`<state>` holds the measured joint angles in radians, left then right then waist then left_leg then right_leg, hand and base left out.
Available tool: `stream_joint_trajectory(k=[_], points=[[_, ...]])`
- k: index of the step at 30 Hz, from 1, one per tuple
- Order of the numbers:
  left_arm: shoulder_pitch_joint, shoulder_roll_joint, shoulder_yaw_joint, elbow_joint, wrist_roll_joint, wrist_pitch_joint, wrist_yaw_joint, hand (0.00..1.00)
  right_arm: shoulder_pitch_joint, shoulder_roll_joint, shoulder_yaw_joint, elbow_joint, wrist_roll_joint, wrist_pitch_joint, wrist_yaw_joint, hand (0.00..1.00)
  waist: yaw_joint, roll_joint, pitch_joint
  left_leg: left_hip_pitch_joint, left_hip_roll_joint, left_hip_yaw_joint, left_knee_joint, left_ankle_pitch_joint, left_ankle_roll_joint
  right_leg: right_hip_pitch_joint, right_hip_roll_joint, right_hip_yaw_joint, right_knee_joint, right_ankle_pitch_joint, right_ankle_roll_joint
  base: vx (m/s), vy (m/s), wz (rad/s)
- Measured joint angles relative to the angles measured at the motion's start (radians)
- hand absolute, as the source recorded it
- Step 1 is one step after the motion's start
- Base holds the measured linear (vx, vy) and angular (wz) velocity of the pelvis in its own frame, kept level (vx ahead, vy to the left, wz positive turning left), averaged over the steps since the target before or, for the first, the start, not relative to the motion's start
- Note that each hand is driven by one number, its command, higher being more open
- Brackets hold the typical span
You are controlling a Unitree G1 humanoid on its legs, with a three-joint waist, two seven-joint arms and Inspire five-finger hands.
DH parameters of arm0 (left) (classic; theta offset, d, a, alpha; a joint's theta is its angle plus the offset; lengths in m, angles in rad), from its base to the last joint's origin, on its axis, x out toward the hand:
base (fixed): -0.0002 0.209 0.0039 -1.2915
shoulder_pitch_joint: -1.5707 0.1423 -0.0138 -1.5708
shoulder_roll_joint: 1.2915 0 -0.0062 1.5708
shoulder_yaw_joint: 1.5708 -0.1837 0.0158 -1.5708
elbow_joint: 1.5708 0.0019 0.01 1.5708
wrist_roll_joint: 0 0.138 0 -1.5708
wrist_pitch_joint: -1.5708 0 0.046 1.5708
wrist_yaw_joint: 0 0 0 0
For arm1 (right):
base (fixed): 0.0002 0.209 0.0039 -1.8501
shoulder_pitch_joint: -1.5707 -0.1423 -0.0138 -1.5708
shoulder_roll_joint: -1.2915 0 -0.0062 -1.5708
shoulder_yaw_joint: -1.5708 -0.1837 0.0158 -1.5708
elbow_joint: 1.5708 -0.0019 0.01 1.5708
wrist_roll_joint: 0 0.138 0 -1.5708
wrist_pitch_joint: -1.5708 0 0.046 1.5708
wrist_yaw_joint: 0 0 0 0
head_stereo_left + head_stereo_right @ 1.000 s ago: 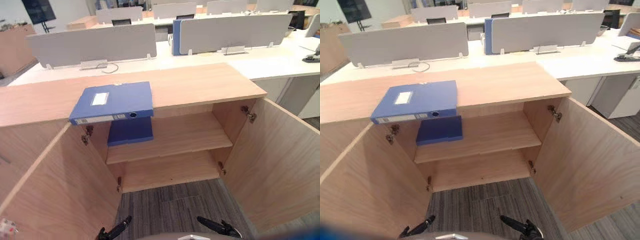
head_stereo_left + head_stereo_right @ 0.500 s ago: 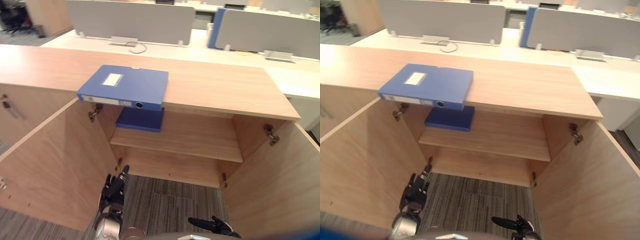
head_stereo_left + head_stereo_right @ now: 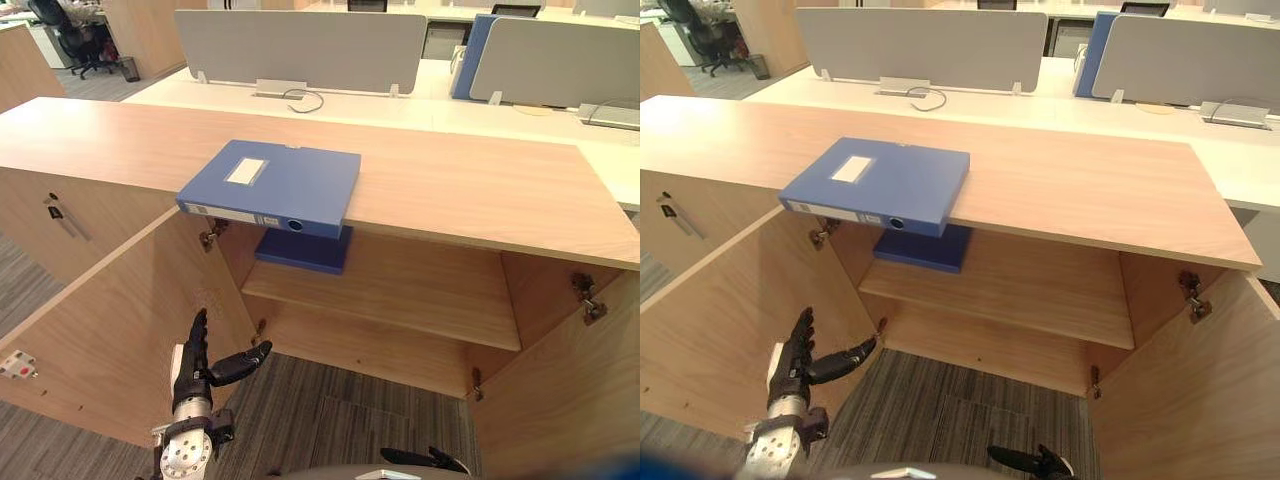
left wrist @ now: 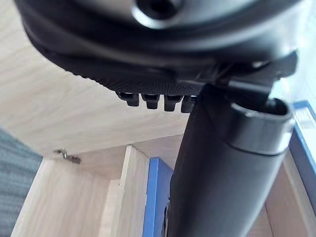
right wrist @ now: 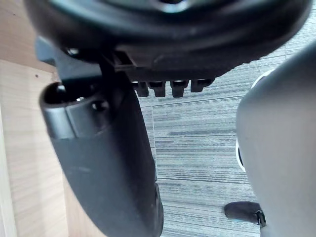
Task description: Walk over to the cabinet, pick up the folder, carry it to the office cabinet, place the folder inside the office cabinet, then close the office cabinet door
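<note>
Blue folder (image 3: 272, 185) flat on tabletop (image 3: 470, 190), front edge overhanging open cabinet (image 3: 400, 285).
Left hand (image 3: 195, 380) upright before left door (image 3: 110, 340), fingers straight, thumb out, empty; right hand (image 3: 430, 459) low, fingers relaxed, empty.

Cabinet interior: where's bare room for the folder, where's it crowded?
Upper shelf is bare from the second blue folder at its left end across to the right wall. Bottom board looks bare across what shows. Crowded: the left end, under the folder overhanging the top.
</note>
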<state>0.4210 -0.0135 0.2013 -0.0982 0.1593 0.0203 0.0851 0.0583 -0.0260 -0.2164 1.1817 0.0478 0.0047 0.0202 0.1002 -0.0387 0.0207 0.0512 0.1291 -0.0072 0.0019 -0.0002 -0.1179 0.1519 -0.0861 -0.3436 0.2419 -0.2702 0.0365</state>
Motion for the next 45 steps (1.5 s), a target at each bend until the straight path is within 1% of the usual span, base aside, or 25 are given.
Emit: stream_joint_trajectory(k=[1, 3, 5, 6, 7, 10, 11, 12, 14, 15, 17, 19, 21, 22, 23, 25, 28, 30, 32, 36, 37, 42, 45], points=[[0.0, -0.006, 0.002, -0.061, 0.075, 0.004, 0.023, 1.0, 0.001, 0.002, 0.002, 0.0, -0.009, 0.007, 0.003, 1.0, 0.001, -0.002, -0.002, 0.0, 0.005, 0.001, 0.0, 0.006, 0.001, 0.001, 0.006, 0.002, -0.01, 0.009, 0.002, -0.01, -0.036, -0.13], [-0.001, -0.011, 0.001, -0.122, 0.151, 0.003, 0.056, 1.0, 0.001, 0.001, 0.003, 0.0, -0.009, 0.011, 0.003, 1.0, 0.001, 0.0, -0.004, 0.0, 0.012, 0.005, -0.001, 0.015, 0.003, 0.003, 0.015, 0.011, -0.022, 0.024, 0.002, -0.01, -0.023, -0.11], [-0.012, -0.014, -0.009, -0.206, 0.242, -0.005, 0.124, 1.0, 0.004, 0.0, 0.009, 0.001, -0.01, 0.012, 0.003, 1.0, 0.0, 0.0, -0.009, 0.001, 0.015, 0.026, -0.001, 0.03, 0.003, 0.001, 0.017, 0.026, -0.031, 0.03, 0.001, -0.02, -0.016, -0.17], [-0.018, -0.013, -0.013, -0.22, 0.271, -0.012, 0.143, 1.0, 0.004, -0.002, 0.012, 0.002, -0.011, 0.012, 0.003, 1.0, 0.0, 0.001, -0.01, 0.0, 0.016, 0.026, -0.001, 0.032, 0.004, 0.001, 0.018, 0.027, -0.033, 0.031, 0.001, -0.04, -0.029, -0.16], [-0.035, -0.012, -0.027, -0.248, 0.322, -0.022, 0.178, 1.0, 0.004, -0.006, 0.013, 0.003, -0.021, 0.012, 0.003, 1.0, -0.001, 0.007, -0.014, 0.0, 0.019, 0.029, -0.001, 0.035, 0.003, 0.0, 0.022, 0.033, -0.04, 0.033, 0.001, -0.04, -0.027, -0.12], [-0.076, -0.009, -0.058, -0.266, 0.384, -0.033, 0.216, 1.0, 0.004, -0.017, 0.022, 0.01, -0.049, 0.009, 0.001, 1.0, -0.001, 0.024, -0.025, 0.0, 0.025, 0.034, -0.007, 0.036, 0.003, -0.002, 0.034, 0.052, -0.057, 0.041, 0.0, -0.05, -0.008, -0.15], [-0.111, -0.001, -0.077, -0.266, 0.428, -0.034, 0.236, 1.0, 0.005, -0.023, 0.024, 0.011, -0.057, 0.006, 0.0, 1.0, -0.001, 0.034, -0.03, -0.001, 0.029, 0.044, -0.015, 0.039, -0.002, -0.011, 0.039, 0.062, -0.062, 0.041, 0.0, -0.06, 0.005, -0.18], [-0.127, 0.003, -0.081, -0.266, 0.448, -0.034, 0.241, 1.0, 0.005, -0.025, 0.024, 0.011, -0.061, 0.005, 0.0, 1.0, -0.002, 0.036, -0.03, -0.001, 0.03, 0.05, -0.018, 0.04, -0.002, -0.014, 0.041, 0.07, -0.064, 0.041, 0.0, -0.08, 0.007, -0.28], [-0.179, 0.03, -0.093, -0.266, 0.5, -0.034, 0.261, 1.0, 0.004, -0.026, 0.022, 0.011, -0.074, 0.001, -0.003, 1.0, -0.005, 0.04, -0.032, -0.005, 0.035, 0.058, -0.019, 0.04, -0.002, -0.029, 0.045, 0.087, -0.066, 0.041, -0.001, -0.08, 0.006, -0.29], [-0.215, 0.052, -0.1, -0.266, 0.532, -0.035, 0.275, 1.0, 0.003, -0.026, 0.021, 0.011, -0.078, -0.003, -0.004, 1.0, -0.008, 0.042, -0.033, -0.007, 0.038, 0.067, -0.019, 0.04, -0.002, -0.036, 0.048, 0.101, -0.069, 0.045, -0.007, -0.09, 0.016, -0.31], [-0.257, 0.076, -0.099, -0.264, 0.586, -0.034, 0.3, 1.0, 0.002, -0.026, 0.019, 0.01, -0.077, -0.011, -0.009, 1.0, -0.02, 0.048, -0.038, -0.011, 0.039, 0.079, -0.02, 0.04, -0.002, -0.044, 0.049, 0.113, -0.078, 0.053, -0.011, -0.09, 0.029, -0.23], [-0.33, 0.122, -0.099, -0.209, 0.668, -0.035, 0.334, 1.0, -0.002, -0.034, -0.009, 0.01, -0.076, -0.014, -0.014, 1.0, -0.031, 0.07, -0.04, 0.001, 0.039, 0.083, -0.049, 0.047, -0.002, -0.046, 0.053, 0.126, -0.098, 0.078, -0.008, -0.11, 0.071, -0.15], [-0.354, 0.149, -0.098, -0.174, 0.69, -0.034, 0.339, 1.0, -0.002, -0.035, -0.011, 0.01, -0.077, -0.015, -0.018, 1.0, -0.033, 0.074, -0.042, 0.003, 0.036, 0.088, -0.056, 0.053, -0.005, -0.045, 0.051, 0.131, -0.108, 0.088, -0.005, -0.09, 0.079, -0.12], [-0.375, 0.184, -0.098, -0.134, 0.717, -0.033, 0.342, 1.0, -0.002, -0.035, -0.013, 0.01, -0.077, -0.018, -0.02, 1.0, -0.04, 0.073, -0.043, 0.003, 0.031, 0.093, -0.065, 0.06, 0.001, -0.045, 0.049, 0.137, -0.126, 0.103, -0.001, -0.07, 0.064, -0.1], [-0.379, 0.2, -0.098, -0.119, 0.719, -0.033, 0.344, 1.0, -0.002, -0.035, -0.019, 0.009, -0.077, -0.018, -0.02, 1.0, -0.041, 0.073, -0.043, 0.003, 0.029, 0.096, -0.068, 0.063, 0.005, -0.045, 0.047, 0.14, -0.132, 0.107, 0.0, -0.1, 0.093, -0.13], [-0.399, 0.256, -0.098, -0.022, 0.747, -0.032, 0.349, 1.0, -0.002, -0.035, -0.04, 0.008, -0.073, -0.018, -0.021, 1.0, -0.046, 0.075, -0.043, 0.003, 0.021, 0.106, -0.077, 0.069, 0.009, -0.045, 0.044, 0.153, -0.157, 0.127, 0.006, -0.08, 0.073, -0.13], [-0.414, 0.307, -0.097, 0.081, 0.756, -0.015, 0.348, 1.0, 0.001, -0.034, -0.039, -0.002, -0.052, -0.02, -0.021, 1.0, -0.055, 0.073, -0.043, 0.003, 0.012, 0.114, -0.088, 0.076, 0.012, -0.046, 0.039, 0.163, -0.178, 0.145, 0.013, -0.06, 0.07, -0.09], [-0.416, 0.323, -0.097, 0.115, 0.756, -0.007, 0.347, 1.0, 0.006, -0.033, -0.04, -0.008, -0.044, -0.02, -0.021, 1.0, -0.055, 0.071, -0.044, 0.003, 0.009, 0.123, -0.088, 0.076, 0.012, -0.046, 0.037, 0.17, -0.188, 0.152, 0.015, -0.01, 0.049, -0.12], [-0.425, 0.357, -0.098, 0.165, 0.757, -0.007, 0.344, 1.0, 0.008, -0.032, -0.04, -0.011, -0.043, -0.024, -0.02, 1.0, -0.055, 0.071, -0.044, 0.004, 0.007, 0.132, -0.088, 0.076, 0.012, -0.046, 0.036, 0.179, -0.196, 0.157, 0.016, 0.0, 0.039, -0.11], [-0.458, 0.4, -0.098, 0.195, 0.758, -0.008, 0.342, 1.0, 0.009, -0.032, -0.04, -0.011, -0.043, -0.027, -0.02, 1.0, -0.056, 0.071, -0.044, 0.004, 0.007, 0.132, -0.088, 0.076, 0.012, -0.046, 0.038, 0.18, -0.197, 0.157, 0.016, 0.0, 0.0, 0.0], [-0.482, 0.412, -0.098, 0.208, 0.76, -0.009, 0.342, 1.0, 0.009, -0.033, -0.041, -0.011, -0.043, -0.027, -0.02, 1.0, -0.056, 0.072, -0.043, 0.004, 0.008, 0.132, -0.088, 0.076, 0.012, -0.046, 0.038, 0.18, -0.197, 0.157, 0.015, 0.0, 0.0, 0.0], [-0.537, 0.453, -0.102, 0.23, 0.784, -0.012, 0.342, 1.0, 0.007, -0.033, -0.042, -0.011, -0.042, -0.029, -0.02, 1.0, -0.06, 0.073, -0.043, 0.008, 0.007, 0.135, -0.088, 0.076, 0.012, -0.046, 0.038, 0.185, -0.197, 0.16, 0.011, 0.0, 0.008, -0.03], [-0.569, 0.483, -0.121, 0.257, 0.796, -0.015, 0.342, 1.0, 0.007, -0.033, -0.041, -0.011, -0.042, -0.03, -0.019, 1.0, -0.062, 0.073, -0.043, 0.009, 0.007, 0.135, -0.088, 0.076, 0.012, -0.046, 0.038, 0.187, -0.195, 0.16, 0.01, -0.01, 0.005, -0.01]])
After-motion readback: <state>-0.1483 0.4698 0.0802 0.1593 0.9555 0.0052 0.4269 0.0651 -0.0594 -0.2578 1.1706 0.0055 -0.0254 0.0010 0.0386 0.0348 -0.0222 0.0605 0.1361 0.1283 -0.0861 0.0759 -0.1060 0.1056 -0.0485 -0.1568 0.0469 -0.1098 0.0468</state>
